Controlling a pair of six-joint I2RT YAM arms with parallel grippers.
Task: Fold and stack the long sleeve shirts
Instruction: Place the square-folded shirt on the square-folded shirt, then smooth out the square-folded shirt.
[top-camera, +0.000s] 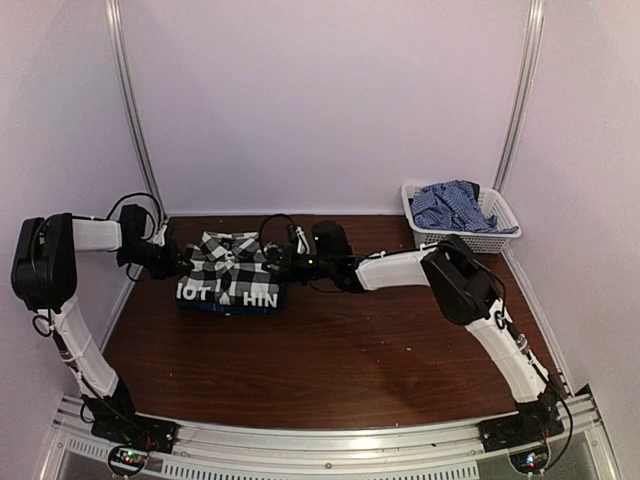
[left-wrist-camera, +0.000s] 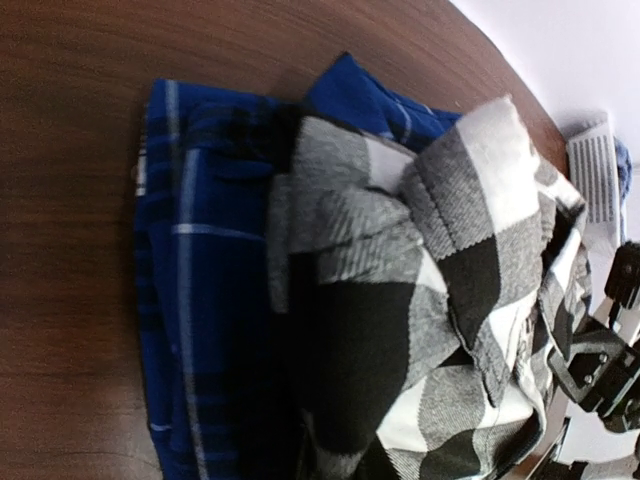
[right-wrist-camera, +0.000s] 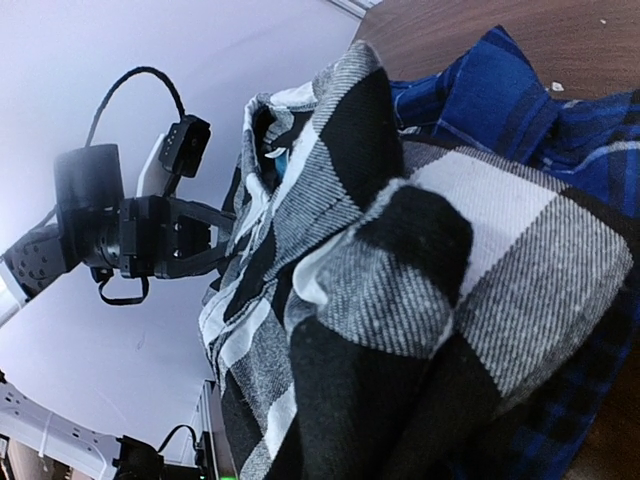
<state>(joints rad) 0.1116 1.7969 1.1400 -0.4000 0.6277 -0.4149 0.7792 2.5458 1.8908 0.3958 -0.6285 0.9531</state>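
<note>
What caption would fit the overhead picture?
Left gripper and right gripper flank the checked shirt stacked on the blue plaid shirt on the table.

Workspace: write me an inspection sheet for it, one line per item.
Surface: dark brown wooden table, a few small pale specks.
Job's things: black-and-white checked shirt with white lettering lies folded, rumpled, on top of the dark blue plaid shirt.
Clutter: white plastic basket at the far right corner, holding crumpled blue-and-white checked cloth.
Grippers: left gripper at the shirts' left edge, right gripper at their right edge; cannot tell whether either is open.
Cables: black cables loop at both wrists.
Surroundings: plain white walls with metal strips.
</note>
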